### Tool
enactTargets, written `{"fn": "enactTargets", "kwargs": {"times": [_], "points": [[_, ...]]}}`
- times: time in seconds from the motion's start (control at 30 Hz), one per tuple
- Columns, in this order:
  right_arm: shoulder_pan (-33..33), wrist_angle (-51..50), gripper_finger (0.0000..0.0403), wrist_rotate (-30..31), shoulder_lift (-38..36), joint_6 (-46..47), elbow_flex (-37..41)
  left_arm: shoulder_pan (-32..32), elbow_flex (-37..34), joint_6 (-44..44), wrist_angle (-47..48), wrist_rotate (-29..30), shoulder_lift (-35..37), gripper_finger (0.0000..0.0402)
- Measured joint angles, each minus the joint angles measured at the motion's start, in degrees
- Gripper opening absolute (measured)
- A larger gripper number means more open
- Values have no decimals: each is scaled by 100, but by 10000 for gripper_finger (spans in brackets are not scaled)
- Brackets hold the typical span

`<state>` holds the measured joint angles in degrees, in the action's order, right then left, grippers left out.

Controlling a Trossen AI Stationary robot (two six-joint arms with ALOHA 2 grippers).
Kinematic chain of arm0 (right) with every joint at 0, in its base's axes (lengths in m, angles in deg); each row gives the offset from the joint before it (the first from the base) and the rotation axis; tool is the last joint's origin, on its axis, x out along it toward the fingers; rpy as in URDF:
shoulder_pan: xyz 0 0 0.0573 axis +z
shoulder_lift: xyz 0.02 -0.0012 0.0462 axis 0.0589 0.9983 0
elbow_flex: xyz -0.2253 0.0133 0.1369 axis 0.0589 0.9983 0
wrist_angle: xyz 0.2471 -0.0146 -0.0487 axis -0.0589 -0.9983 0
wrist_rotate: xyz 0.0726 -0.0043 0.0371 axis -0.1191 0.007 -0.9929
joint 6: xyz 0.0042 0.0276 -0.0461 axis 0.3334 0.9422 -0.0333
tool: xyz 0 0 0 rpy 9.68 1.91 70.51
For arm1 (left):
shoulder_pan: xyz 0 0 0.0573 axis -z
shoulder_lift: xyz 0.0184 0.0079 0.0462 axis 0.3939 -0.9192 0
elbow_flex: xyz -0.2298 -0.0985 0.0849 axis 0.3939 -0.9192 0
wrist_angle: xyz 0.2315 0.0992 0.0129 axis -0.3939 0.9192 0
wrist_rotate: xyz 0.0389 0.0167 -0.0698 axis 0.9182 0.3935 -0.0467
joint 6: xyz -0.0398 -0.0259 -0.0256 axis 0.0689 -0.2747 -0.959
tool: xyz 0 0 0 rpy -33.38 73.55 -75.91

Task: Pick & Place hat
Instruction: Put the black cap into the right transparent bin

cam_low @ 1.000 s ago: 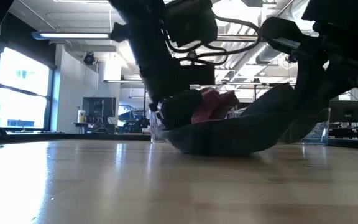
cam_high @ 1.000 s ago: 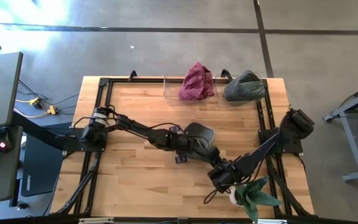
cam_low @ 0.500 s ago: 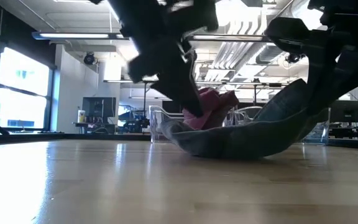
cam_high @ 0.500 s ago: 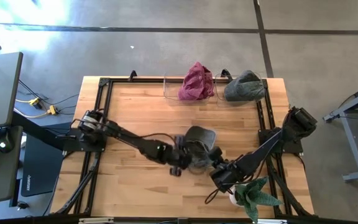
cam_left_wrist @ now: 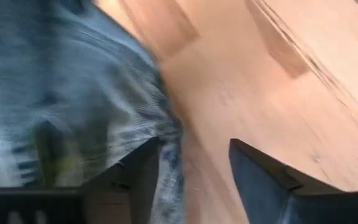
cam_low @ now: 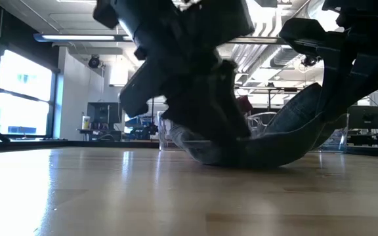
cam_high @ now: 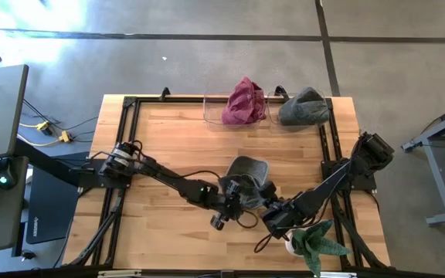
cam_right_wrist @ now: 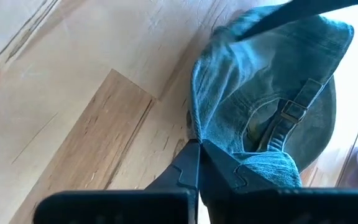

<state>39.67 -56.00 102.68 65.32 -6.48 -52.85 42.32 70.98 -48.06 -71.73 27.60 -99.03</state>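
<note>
The right gripper (cam_right_wrist: 199, 149) has its fingers pressed together on the edge of the denim hat (cam_right_wrist: 266, 99), pinching a fold of the fabric right at the fingertips; the rest of the hat spreads away beyond them, its inside and a strap with a metal buckle (cam_right_wrist: 286, 111) facing the wrist camera. From above, that gripper (cam_high: 271, 212) sits on the near right part of the wooden table (cam_high: 168, 139), with the hat (cam_high: 247, 171) lying just ahead of it, near the middle of the table.

The left gripper (cam_left_wrist: 194, 165) has its fingers apart, and the hat's rim (cam_left_wrist: 166, 134) lies at the tip of one finger, with bare wood showing in the gap. In the high view it (cam_high: 242, 202) is at the hat's near edge, close beside the right gripper.

In the low view the hat (cam_low: 287, 141) sags on the tabletop, one side raised under the right arm.

Farther off, at the table's back edge, a crumpled red cloth (cam_high: 243, 100) and a grey-green hat (cam_high: 304, 106) rest in clear bins (cam_high: 211, 108). A small potted plant (cam_high: 315, 243) stands at the near right corner.
</note>
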Motion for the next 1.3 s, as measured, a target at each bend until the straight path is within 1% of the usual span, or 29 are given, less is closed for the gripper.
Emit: {"fn": "enactTargets", "kwargs": {"times": [0.07,0.1,0.17,0.27,0.3,0.5,0.57,0.6,0.67,0.77,0.83,0.93,1.07,1.13,1.2,1.3], "points": [[-2,1,2,-1,0,0,1,-6,-9,-31,31,-146,-30,205],[-2,-1,2,2,0,0,1,-5,-9,-31,-3,-62,-31,214],[-5,-1,4,7,0,0,1,38,1,-32,-105,355,-19,226],[-30,-13,5,-12,0,57,1,111,-2,-34,-92,1081,-20,233],[-31,-23,4,-30,0,85,1,130,-2,-51,-86,1198,-20,233],[-31,-51,5,-3,0,101,1,114,-7,-23,-215,1158,-265,233],[-31,-45,4,11,0,103,1,114,22,68,-488,963,-353,231],[-31,-42,3,39,0,103,1,114,14,122,-512,936,-403,227],[-31,-45,2,85,-1,103,1,125,6,173,-751,1148,-493,217],[-31,-15,4,84,-41,105,10,123,19,241,-890,1274,-578,191],[-31,-10,3,75,-87,103,10,120,15,297,-903,1127,-581,166],[-31,4,3,13,-144,144,10,101,40,321,-833,633,-582,121],[-47,17,5,-171,-149,230,10,81,407,382,-253,-251,-603,55],[-108,104,4,-414,-147,253,5,109,620,413,8,-694,-604,25],[-185,146,3,-622,-144,339,3,114,831,416,279,-908,-604,11],[-292,159,3,-785,-142,441,3,108,1032,376,670,-865,-604,22]]}}
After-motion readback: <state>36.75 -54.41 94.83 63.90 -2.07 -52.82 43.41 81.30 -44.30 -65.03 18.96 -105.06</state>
